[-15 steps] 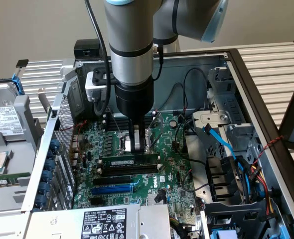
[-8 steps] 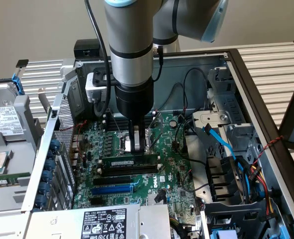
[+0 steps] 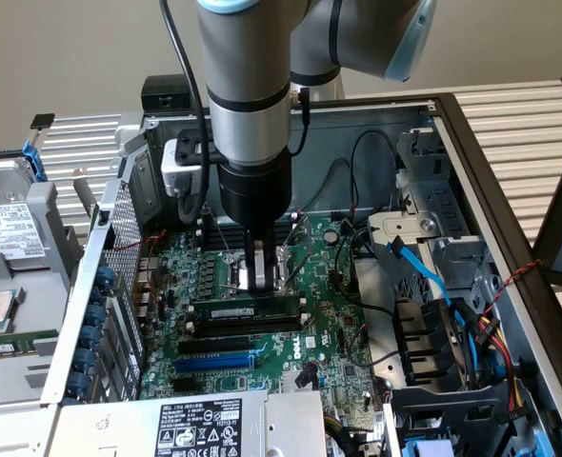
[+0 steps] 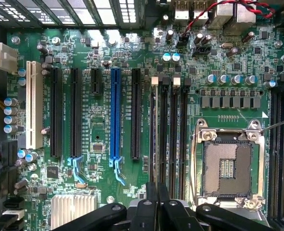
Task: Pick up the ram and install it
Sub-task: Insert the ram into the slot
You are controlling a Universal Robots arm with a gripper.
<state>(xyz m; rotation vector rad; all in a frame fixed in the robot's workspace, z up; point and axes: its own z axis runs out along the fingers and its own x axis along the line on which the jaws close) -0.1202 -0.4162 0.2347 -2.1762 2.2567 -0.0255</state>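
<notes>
Gripper [image 3: 265, 279] is down inside the open PC case [image 3: 452, 133], centre of the exterior view. Its fingers [image 4: 150, 208] are slightly apart, with nothing visibly clamped. Ram [image 3: 248, 312] stands on edge in a black memory slot on the motherboard [image 3: 333, 328], just under the fingertips; can't tell if they touch. Blue expansion slot [image 3: 214, 362] lies lower in frame.

Ram [image 3: 246, 311] on motherboard [image 3: 331, 328], just beneath gripper [image 3: 265, 283], behind expansion slot [image 3: 214, 362]
</notes>
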